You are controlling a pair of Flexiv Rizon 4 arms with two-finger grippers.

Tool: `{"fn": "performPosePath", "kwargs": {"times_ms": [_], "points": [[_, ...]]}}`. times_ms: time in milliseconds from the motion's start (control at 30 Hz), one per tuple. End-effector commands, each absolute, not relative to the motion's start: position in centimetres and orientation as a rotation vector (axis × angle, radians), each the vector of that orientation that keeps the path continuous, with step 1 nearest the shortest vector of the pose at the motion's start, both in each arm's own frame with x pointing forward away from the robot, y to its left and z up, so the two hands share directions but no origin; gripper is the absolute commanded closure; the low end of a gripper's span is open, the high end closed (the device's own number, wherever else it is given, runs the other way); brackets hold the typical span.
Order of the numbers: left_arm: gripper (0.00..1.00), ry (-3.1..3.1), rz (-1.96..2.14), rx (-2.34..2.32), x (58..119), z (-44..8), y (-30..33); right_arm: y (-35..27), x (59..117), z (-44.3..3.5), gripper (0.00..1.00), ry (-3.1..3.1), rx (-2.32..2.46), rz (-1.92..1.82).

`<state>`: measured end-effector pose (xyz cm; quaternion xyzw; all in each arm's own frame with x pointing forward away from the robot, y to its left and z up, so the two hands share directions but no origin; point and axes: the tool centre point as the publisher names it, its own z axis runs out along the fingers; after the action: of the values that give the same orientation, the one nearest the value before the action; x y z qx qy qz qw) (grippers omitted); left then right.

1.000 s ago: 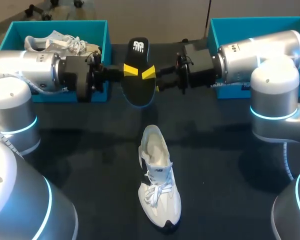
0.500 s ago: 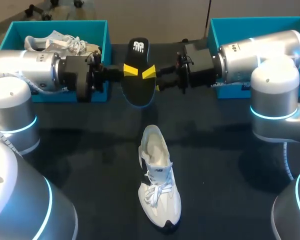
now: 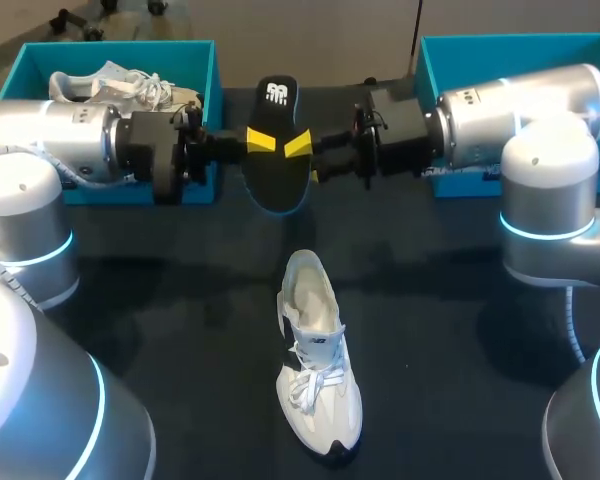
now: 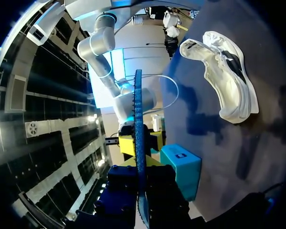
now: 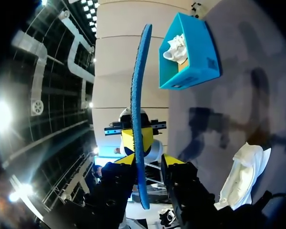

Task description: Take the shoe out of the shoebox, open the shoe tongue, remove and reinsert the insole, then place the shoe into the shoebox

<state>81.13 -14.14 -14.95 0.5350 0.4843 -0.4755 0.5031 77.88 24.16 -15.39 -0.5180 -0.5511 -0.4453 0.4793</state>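
Note:
A black insole (image 3: 275, 150) with a blue underside hangs in the air over the far middle of the table. My left gripper (image 3: 263, 140) is shut on its left edge. The insole shows edge-on (image 4: 138, 124) running out from the left gripper (image 4: 139, 179) in the left wrist view. My right gripper (image 3: 298, 148) stands open at the insole's right edge. In the right wrist view the insole (image 5: 137, 105) rises between the right gripper's (image 5: 149, 162) fingers, with a gap to one fingertip (image 5: 174, 161). The white shoe (image 3: 315, 360) lies on the dark table nearer the front, toe toward the front.
A teal shoebox (image 3: 40, 55) at the far left holds another white shoe (image 3: 110, 82). A second teal shoebox (image 3: 460, 50) stands at the far right behind my right arm. Bare dark tabletop (image 3: 430, 320) surrounds the shoe.

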Motion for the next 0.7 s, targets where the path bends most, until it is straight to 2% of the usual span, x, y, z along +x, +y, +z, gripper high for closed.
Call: {"fn": "performPosePath", "kwargs": {"times_ms": [33, 200, 333, 400, 467, 667, 700], "points": [[1.00, 1.168, -1.147, 1.293, 81.15, -15.01, -14.21, 24.47, 77.90, -15.47, 0.71, -1.340, -1.269, -1.087], [1.00, 1.168, -1.147, 1.293, 81.15, -15.01, -14.21, 24.47, 77.84, -15.23, 0.70, -1.335, -1.279, -1.085], [1.00, 1.168, -1.147, 1.293, 81.15, -15.01, -14.21, 24.48, 77.84, -15.13, 0.73, -1.336, -1.280, -1.087], [1.00, 1.168, -1.147, 1.293, 81.15, -15.01, -14.21, 24.49, 77.84, -15.12, 0.83, -1.337, -1.280, -1.089], [1.00, 1.168, -1.147, 1.293, 81.15, -15.01, -14.21, 24.53, 77.85, -15.10, 1.00, -1.337, -1.280, -1.092], [1.00, 1.168, -1.147, 1.293, 81.15, -15.01, -14.21, 24.63, 77.86, -15.13, 1.00, -1.346, -1.270, -1.103], [0.93, 1.168, -1.147, 1.293, 81.15, -15.01, -14.21, 24.63, 77.86, -15.15, 1.00, -1.348, -1.271, -1.107]]}}
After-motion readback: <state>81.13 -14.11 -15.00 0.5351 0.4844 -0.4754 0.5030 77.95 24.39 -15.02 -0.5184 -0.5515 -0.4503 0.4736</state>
